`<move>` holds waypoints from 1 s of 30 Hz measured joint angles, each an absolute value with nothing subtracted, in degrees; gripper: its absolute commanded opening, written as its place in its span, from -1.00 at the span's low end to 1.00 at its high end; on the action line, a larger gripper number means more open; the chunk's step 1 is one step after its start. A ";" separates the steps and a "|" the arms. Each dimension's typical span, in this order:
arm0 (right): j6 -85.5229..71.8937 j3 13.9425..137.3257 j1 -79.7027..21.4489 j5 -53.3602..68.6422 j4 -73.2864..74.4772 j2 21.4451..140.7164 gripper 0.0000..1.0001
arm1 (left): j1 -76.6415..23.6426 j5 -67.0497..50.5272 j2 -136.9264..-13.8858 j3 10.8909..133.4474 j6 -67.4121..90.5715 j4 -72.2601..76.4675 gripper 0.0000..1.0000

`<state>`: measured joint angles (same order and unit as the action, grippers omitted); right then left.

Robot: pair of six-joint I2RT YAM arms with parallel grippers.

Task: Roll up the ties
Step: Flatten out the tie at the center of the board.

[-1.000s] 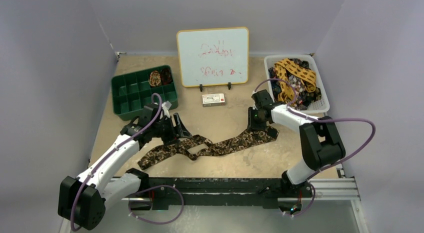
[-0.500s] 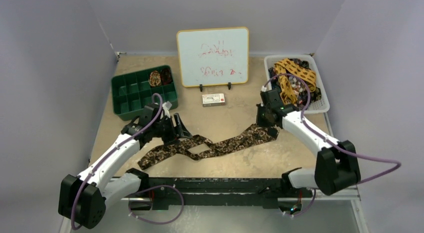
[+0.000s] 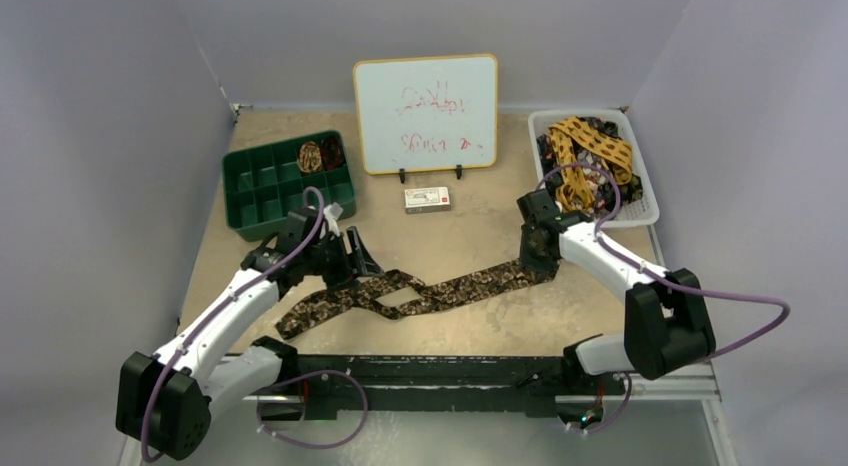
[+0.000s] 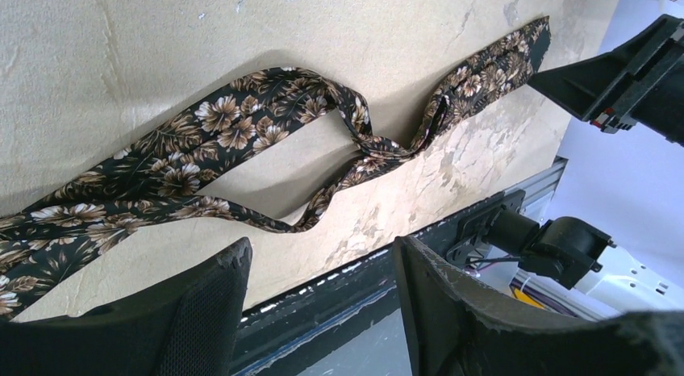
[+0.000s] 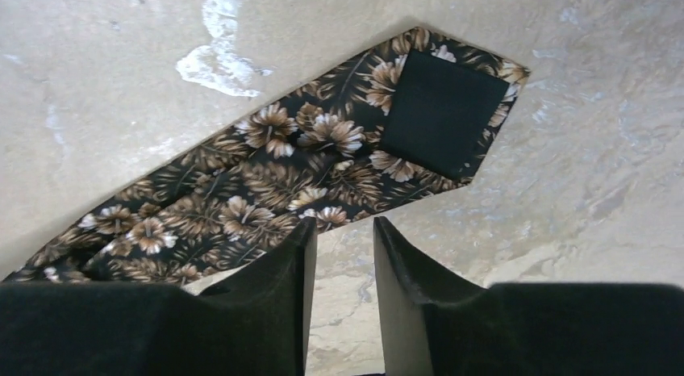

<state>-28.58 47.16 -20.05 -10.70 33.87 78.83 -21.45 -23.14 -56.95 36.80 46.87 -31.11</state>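
The right end effector is seen with its jaws parted only narrowly, and nothing is gripped between them; bare bench shows through the gap. Just beyond its tips lies the pointed end of the brown floral-print tie, flat on the bench, with a dark lining patch turned up at the point.

The left end effector is held wide apart and empty, and the tie's twisted, looped stretch is laid out just ahead of it. From above, the tie is seen strung across the middle of the bench between the two end effectors, its other end trailing toward the near left.

Behind the left arm a green compartment tray is set, with a coiled tie tucked into a rear compartment. A whiteboard is propped at the back, with a small box just before it. At the back right a white basket is heaped with more ties, and a purple cable from the right wrist is looped across its near corner.
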 measured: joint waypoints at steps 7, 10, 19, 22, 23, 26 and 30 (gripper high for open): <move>-23.94 50.06 -20.01 -8.19 33.65 76.36 0.40 | -21.45 -21.71 -56.14 36.80 46.37 -32.75 0.27; -19.35 50.57 -20.01 3.60 26.41 72.88 0.88 | -21.45 -19.66 -54.65 36.95 45.93 -34.57 0.27; 0.62 54.28 -37.30 22.98 11.22 84.29 0.96 | -21.45 -13.15 -49.74 40.38 45.60 -40.27 0.27; 9.76 53.80 -45.21 23.81 10.31 87.09 0.98 | -21.45 -11.73 -48.53 40.97 45.39 -42.17 0.27; 11.90 53.45 -46.17 24.21 10.11 87.26 0.98 | -21.45 -11.40 -48.27 41.04 45.36 -42.65 0.27; 19.35 52.36 -46.87 25.65 9.76 87.26 0.98 | -21.45 -10.74 -47.99 41.04 45.36 -43.83 0.27; 24.75 51.90 -47.81 26.68 9.37 87.99 0.94 | -21.45 -10.33 -48.03 41.04 45.36 -44.66 0.27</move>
